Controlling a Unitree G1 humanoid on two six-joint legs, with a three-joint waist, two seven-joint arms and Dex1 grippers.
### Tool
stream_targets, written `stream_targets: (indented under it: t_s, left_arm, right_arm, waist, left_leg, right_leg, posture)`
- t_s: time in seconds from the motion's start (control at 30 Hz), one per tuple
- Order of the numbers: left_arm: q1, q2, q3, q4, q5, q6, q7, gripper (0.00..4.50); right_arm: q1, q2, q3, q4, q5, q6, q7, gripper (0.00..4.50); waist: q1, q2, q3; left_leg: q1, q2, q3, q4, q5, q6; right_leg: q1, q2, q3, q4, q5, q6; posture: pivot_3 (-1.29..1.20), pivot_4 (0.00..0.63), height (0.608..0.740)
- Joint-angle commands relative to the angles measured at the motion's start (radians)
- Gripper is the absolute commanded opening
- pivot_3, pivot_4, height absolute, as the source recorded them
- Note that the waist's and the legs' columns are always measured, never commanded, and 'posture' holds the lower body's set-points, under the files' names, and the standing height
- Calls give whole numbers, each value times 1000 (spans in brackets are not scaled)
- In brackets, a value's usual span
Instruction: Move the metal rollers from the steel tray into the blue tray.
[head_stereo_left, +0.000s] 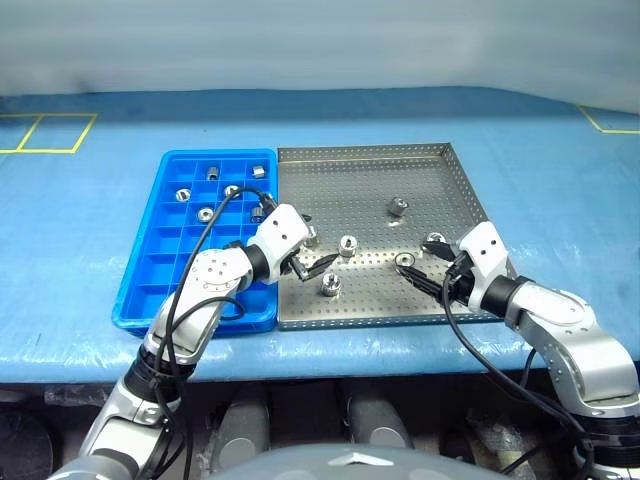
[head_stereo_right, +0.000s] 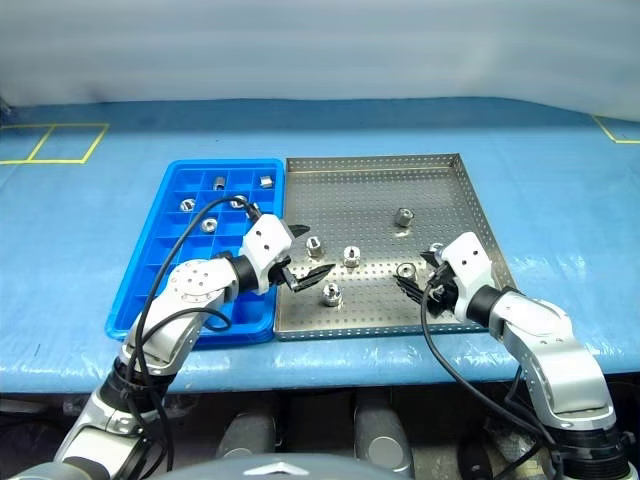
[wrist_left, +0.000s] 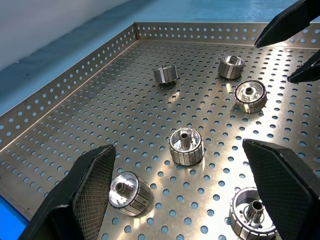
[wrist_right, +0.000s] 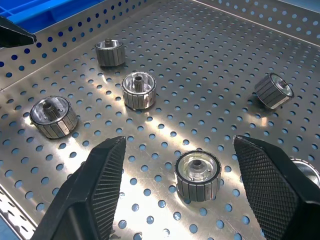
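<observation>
Across the far cells of the blue tray (head_stereo_left: 150, 262), six metal rollers (head_stereo_left: 205, 213) already delivered, each in its own compartment, the sixth partly hidden beside the left wrist. Nearer rows of that tray bare. On the perforated floor of the steel tray (head_stereo_left: 440, 158), just beside the blue one and touching it along one edge, six rollers left to move: one alone toward the far side (head_stereo_left: 398, 207), three clustered near the left gripper (head_stereo_left: 312, 266), two close to the right gripper (wrist_right: 179, 150). Left fingers spread wide and carrying nothing, hovering low over the near-left part of the steel tray with a roller (wrist_left: 186, 146) lying ahead between them, not touched. Right fingers (wrist_right: 100, 185) likewise parted and empty, straddling another roller (wrist_right: 197, 175) that sits upright on the holes, clear of both pads as far as can be seen. Judged from this: halfway, six of twelve across, no piece in transit, both arms poised for a pick. Still ahead: closing on a roller, lifting, carrying over the shared rims, dropping into a free cell, then repeating for the rest.
</observation>
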Motion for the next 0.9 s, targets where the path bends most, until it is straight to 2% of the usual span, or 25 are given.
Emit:
stream_targets:
  t_s: [0.03, 0.9]
  left_arm:
    - [-8, 4, 8, -11, -10, -7, -3, 4430]
    - [21, 16, -1, -37, -15, 11, -2, 4430]
  right_arm:
    - [-10, -2, -19, -42, 12, -21, -6, 3623]
    - [-34, -1, 8, -34, 43, -26, 18, 3623]
  waist:
    - [0, 0, 0]
    - [2, 0, 0]
  left_leg:
    - [0, 0, 0, 0, 0, 0]
    - [0, 0, 0, 0, 0, 0]
  right_leg:
    - [0, 0, 0, 0, 0, 0]
    - [0, 0, 0, 0, 0, 0]
  posture:
    - [-73, 150, 740]
    - [-44, 150, 740]
